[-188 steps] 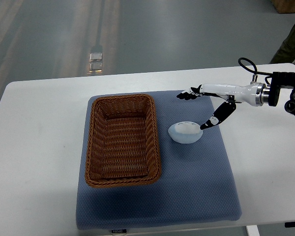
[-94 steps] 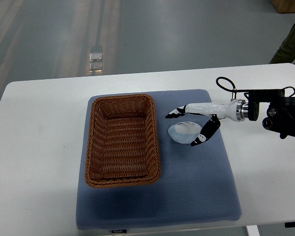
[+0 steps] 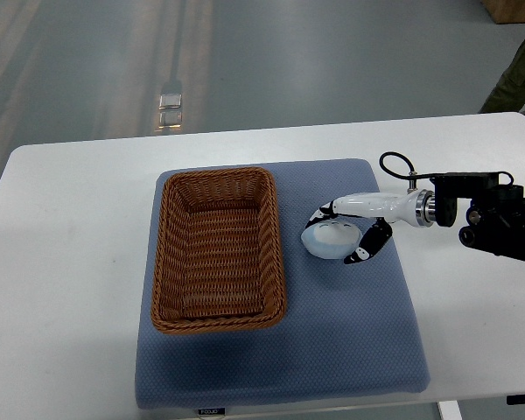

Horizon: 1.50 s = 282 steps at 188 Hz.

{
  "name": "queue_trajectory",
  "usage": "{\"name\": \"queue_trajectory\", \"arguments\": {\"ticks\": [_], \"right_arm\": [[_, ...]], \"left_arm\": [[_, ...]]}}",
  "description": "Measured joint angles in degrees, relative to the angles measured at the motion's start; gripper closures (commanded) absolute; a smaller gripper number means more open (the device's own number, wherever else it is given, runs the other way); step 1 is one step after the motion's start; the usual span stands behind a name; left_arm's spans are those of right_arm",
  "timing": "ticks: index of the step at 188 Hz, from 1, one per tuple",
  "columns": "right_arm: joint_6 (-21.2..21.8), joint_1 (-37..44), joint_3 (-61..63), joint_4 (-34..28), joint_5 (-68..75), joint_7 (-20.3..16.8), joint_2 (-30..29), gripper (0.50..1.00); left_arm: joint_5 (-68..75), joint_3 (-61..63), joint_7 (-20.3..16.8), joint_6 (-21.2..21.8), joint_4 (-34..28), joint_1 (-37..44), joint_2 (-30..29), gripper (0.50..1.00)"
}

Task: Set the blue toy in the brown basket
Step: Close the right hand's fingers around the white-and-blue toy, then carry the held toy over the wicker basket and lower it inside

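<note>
The pale blue toy point(image 3: 328, 241) lies on the blue-grey mat point(image 3: 332, 332), just right of the brown wicker basket point(image 3: 219, 248). My right hand point(image 3: 341, 233) comes in from the right edge and is down at the toy. Its white fingers with black tips point(image 3: 364, 249) curl around the toy's far and right sides, touching it. The toy still rests on the mat. The basket holds nothing. My left arm is not in view.
The mat lies on a white table point(image 3: 61, 262). The right arm's black wrist and cable point(image 3: 481, 210) reach over the table's right side. A person's dark green sleeve point(image 3: 516, 74) shows at the top right corner.
My right hand moved left and down from above the mat to the toy. Its fingers closed from spread to wrapped around the toy. The toy has not moved.
</note>
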State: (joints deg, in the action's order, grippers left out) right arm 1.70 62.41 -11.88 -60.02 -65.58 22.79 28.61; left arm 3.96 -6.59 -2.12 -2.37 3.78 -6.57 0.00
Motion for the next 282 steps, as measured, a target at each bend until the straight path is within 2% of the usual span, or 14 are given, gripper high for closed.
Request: {"name": "queue_trajectory", "arguments": {"ticks": [6, 16, 25, 47, 96, 136, 176, 195, 236, 246, 282], "right_arm": [[-0.2, 0.0, 0.0, 0.0, 0.0, 0.0, 0.0, 0.883], [-0.8, 0.0, 0.0, 0.1, -0.1, 0.0, 0.0, 0.887], [-1.3, 0.2, 0.1, 0.1, -0.1, 0.0, 0.1, 0.918], [-2.1, 0.7, 0.3, 0.1, 0.1, 0.0, 0.7, 0.944], [-3.0, 6.4, 0.7, -0.8, 1.1, 0.0, 1.7, 0.934], [-2.9, 12.4, 0.7, -0.4, 3.6, 0.1, -2.3, 0.908], [-2.8, 14.1, -0.1, 1.5, 6.1, 0.1, -10.3, 0.852], [-2.8, 14.1, -0.9, 3.4, 6.2, 0.1, -13.9, 0.810], [-3.1, 13.7, -3.0, 6.6, 6.0, 0.1, -20.0, 0.636], [-3.1, 13.6, -3.1, 6.9, 6.0, 0.1, -20.5, 0.609], [-3.1, 13.5, -3.1, 7.0, 6.2, 0.2, -20.5, 0.589]], "left_arm": [[0.0, 0.0, 0.0, 0.0, 0.0, 0.0, 0.0, 0.500], [0.0, 0.0, 0.0, 0.0, 0.0, 0.0, 0.0, 0.500], [0.0, 0.0, 0.0, 0.0, 0.0, -0.1, 0.0, 0.500], [0.0, 0.0, 0.0, 0.0, 0.0, -0.1, 0.0, 0.500], [0.0, 0.0, 0.0, 0.0, 0.0, 0.0, 0.0, 0.500], [0.0, 0.0, 0.0, 0.0, 0.0, 0.0, 0.0, 0.500], [-0.1, 0.0, -0.1, 0.0, 0.0, 0.0, 0.0, 0.500], [-0.1, 0.0, -0.1, 0.0, 0.0, 0.0, 0.0, 0.500], [-0.1, 0.0, -0.1, 0.0, 0.0, 0.0, 0.0, 0.500], [-0.1, 0.0, -0.1, 0.0, 0.0, 0.0, 0.0, 0.500], [-0.1, 0.0, -0.1, 0.0, 0.0, 0.0, 0.0, 0.500]]}}
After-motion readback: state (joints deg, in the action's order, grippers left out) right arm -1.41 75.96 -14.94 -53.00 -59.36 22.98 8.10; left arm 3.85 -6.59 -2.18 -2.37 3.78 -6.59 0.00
